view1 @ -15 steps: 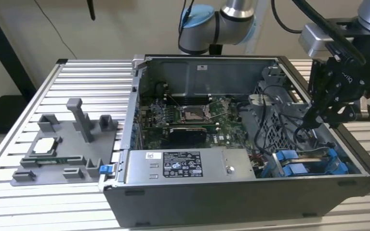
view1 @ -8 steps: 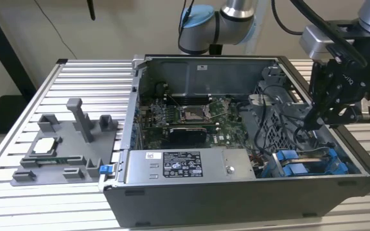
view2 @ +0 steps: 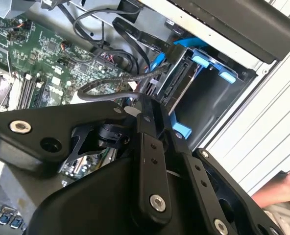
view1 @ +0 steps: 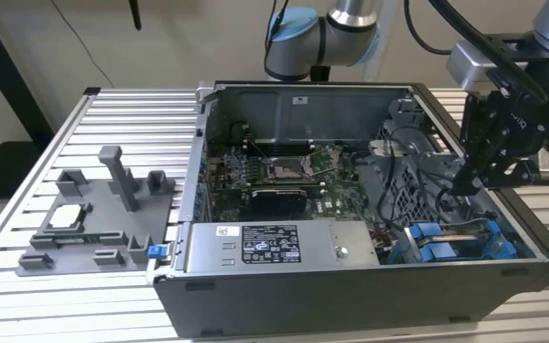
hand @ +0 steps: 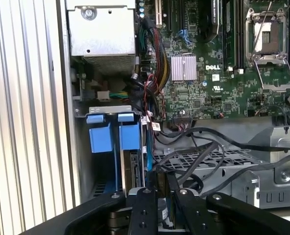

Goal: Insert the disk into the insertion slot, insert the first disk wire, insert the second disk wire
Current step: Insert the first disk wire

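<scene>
Gripper [view1: 467, 187] is about level with the open PC case's top rim, at the exterior view's right, just over the drive bay. In second wrist view its tip is among black cables [view2: 128, 61], close to the disk's connector end. Clenched or released: clenched. Disk [view2: 178, 81], in blue carrier, sits in the slot [view2: 221, 105].

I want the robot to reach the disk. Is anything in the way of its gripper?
Yes. In the second wrist view, black cables loop across just ahead of the gripper, between it and the disk, which already sits in the insertion slot. Nothing else visibly blocks it.
</scene>
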Available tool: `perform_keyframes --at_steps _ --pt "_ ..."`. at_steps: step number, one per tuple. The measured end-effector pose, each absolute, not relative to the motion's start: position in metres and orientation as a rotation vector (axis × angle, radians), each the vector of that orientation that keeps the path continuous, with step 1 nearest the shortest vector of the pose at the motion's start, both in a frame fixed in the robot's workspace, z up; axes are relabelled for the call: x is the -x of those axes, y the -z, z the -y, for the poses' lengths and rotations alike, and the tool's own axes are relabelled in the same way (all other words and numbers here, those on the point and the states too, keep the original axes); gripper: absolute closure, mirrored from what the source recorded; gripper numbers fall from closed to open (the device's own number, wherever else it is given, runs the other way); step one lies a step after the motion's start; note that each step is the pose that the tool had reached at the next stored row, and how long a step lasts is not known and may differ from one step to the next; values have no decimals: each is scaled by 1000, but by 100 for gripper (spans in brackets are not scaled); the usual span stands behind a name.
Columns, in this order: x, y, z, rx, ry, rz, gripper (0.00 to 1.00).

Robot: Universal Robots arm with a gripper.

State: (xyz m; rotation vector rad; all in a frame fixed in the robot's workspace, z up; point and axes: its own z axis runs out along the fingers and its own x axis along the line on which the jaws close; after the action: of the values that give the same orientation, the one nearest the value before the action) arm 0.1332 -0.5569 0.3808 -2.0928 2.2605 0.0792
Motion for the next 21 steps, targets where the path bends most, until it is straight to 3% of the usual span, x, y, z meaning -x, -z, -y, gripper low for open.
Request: perform_keyframes --at_steps 21 --pt "-135 -378 568 2094 -77 -2262 100"
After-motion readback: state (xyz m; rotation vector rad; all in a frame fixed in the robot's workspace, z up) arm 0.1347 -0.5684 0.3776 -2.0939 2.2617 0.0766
